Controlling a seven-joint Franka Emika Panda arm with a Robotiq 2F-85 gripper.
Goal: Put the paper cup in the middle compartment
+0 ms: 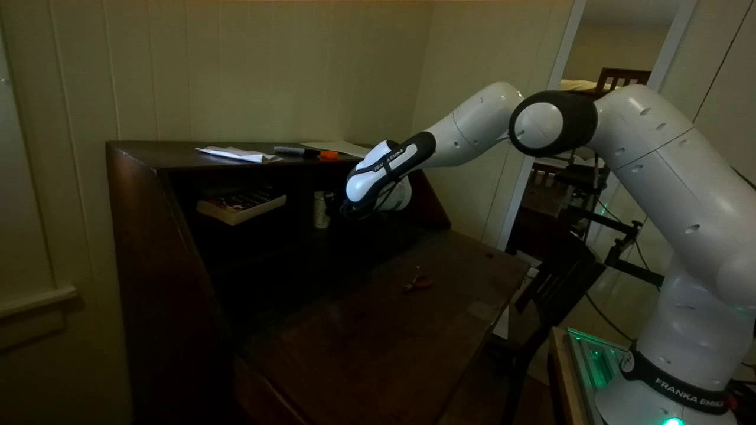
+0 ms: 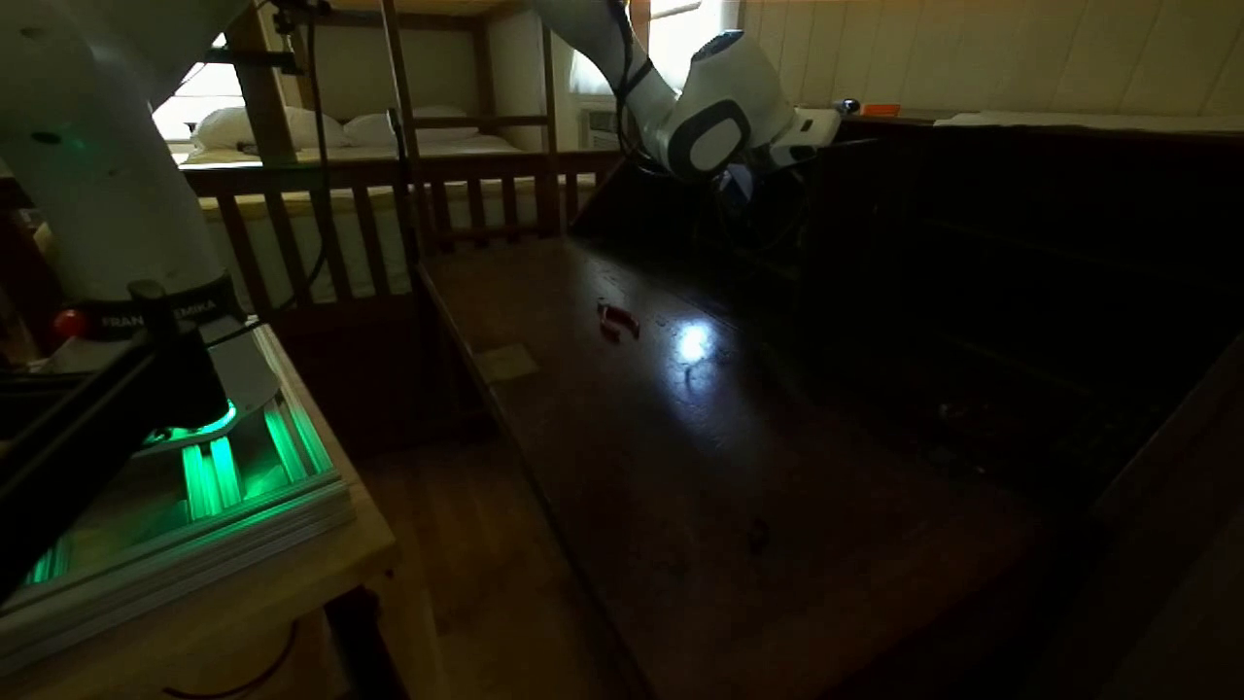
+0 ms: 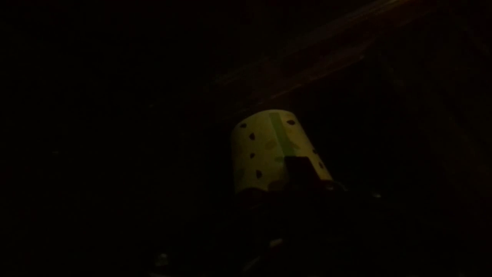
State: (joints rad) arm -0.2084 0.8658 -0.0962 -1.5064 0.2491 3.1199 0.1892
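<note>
Your arm (image 1: 673,177) stands nearest the camera in an exterior view, its wrist extended over the worktop (image 1: 378,330) to the dark shelving unit (image 1: 133,183). The paper cup (image 3: 265,154), marked with spots and a green band, is located at the tool (image 3: 292,173); the wrist view shows one dark fingertip (image 3: 303,169) across its side. In an exterior view you find it about upright, between the book (image 1: 242,206) and the arm's wrist, at what appears to be the middle compartment (image 1: 302,206). Whether it is past the front edge, or its base touches the shelf, cannot be determined in this light. Tool state: shut at the cup, but you cannot tell from these views whether it pinches the cup's thin wall. Assessed step: placing, apparently near its end. Your next move should be to verify base support and divider clearance, ease the cup inward if required, then release and back straight out without tipping it. Count: one cup, one book, one pair of red-handled pliers (image 2: 625,318), by their look, on the worktop; atop the shelving unit, one black cylinder (image 1: 295,151), one orange item (image 1: 328,155), one folded white paper (image 1: 236,154) and one flat pale sheet (image 1: 339,147).
</note>
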